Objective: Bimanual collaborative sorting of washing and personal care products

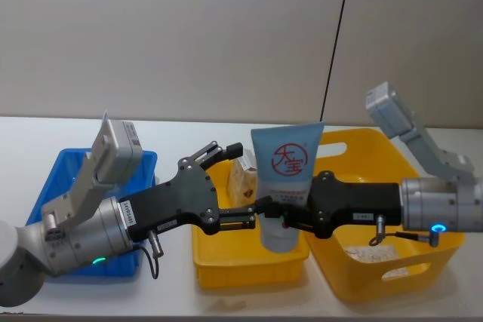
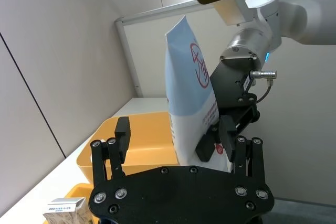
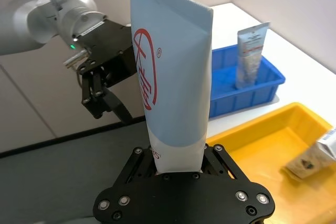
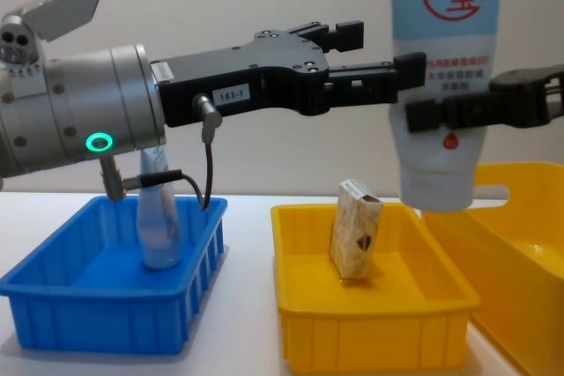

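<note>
A pale-blue squeeze tube (image 1: pixel 285 175) with a red round logo stands upright in the air above the yellow bins, with my right gripper (image 1: pixel 281 215) shut on its lower part. The right wrist view shows the tube (image 3: pixel 170 77) rising from the right gripper (image 3: pixel 177 163). My left gripper (image 1: pixel 247 186) is open just left of the tube, its fingers (image 4: pixel 348 34) spread wide and close to it without closing on it. In the left wrist view the tube (image 2: pixel 188 103) stands between that gripper's spread fingers (image 2: pixel 122 136). A beige carton (image 4: pixel 356 230) leans in the small yellow bin (image 4: pixel 370 328). Another tube (image 4: pixel 159 217) stands in the blue bin (image 4: pixel 97 305).
A larger yellow bin (image 1: pixel 392 262) sits at the right under the right arm, with something pale on its floor. The blue bin (image 1: pixel 53 186) lies at the left under the left arm. White tabletop runs along the front edge, and a wall stands behind.
</note>
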